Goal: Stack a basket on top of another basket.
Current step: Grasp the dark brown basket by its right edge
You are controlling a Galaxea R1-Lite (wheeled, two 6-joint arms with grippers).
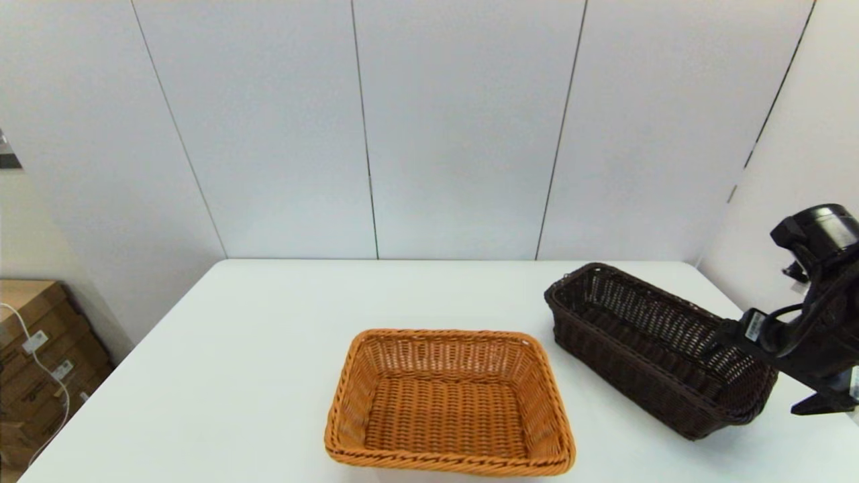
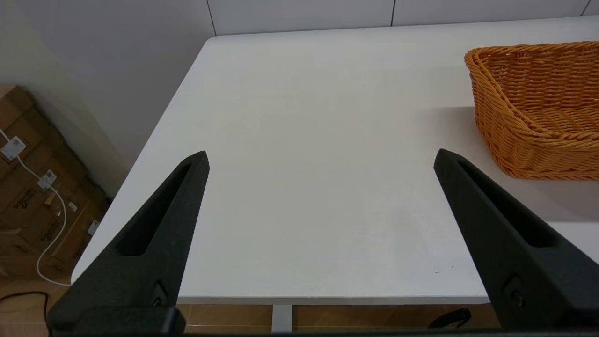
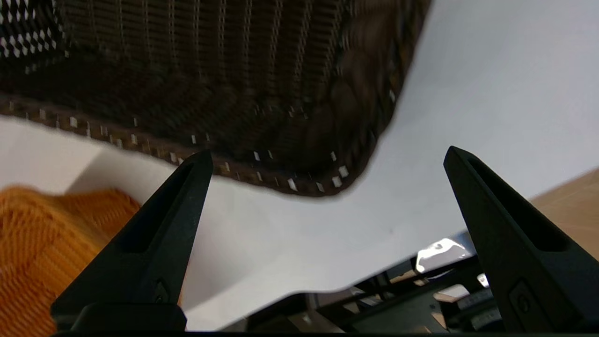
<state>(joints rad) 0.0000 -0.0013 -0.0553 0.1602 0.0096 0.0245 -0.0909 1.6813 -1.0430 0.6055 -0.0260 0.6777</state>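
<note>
Now: right arm closing in on the dark basket

On a white table (image 1: 268, 376) sit two rectangular wicker baskets of different shapes. The orange-tan basket (image 1: 448, 401) rests near the front edge, roughly in the middle, open side up and empty. The dark brown basket (image 1: 654, 349) stands well to its right, turned at an angle, apart from the orange one and also empty.

The right gripper (image 3: 327, 157) has its two black fingers spread wide with nothing between them. In the head view the right arm reaches in from the right edge, its black body just beside the near right end of the dark basket. The wrist view shows that basket's braided rim and corner close ahead of the fingertips, not yet between them.

The left gripper (image 2: 320, 157) hovers over bare table to the left of the orange basket, fingers likewise spread and holding nothing; it looks idle.

Judging by this, the step in hand is the grasp, and stacking has not begun. To do it well, one finger should pass inside the end wall and one outside, straddling the braided rim squarely near the middle of the short side, not at the rounded corner, where the weave could slip. A firm pinch and a level lift should clear the orange basket's rim before lowering.
</note>
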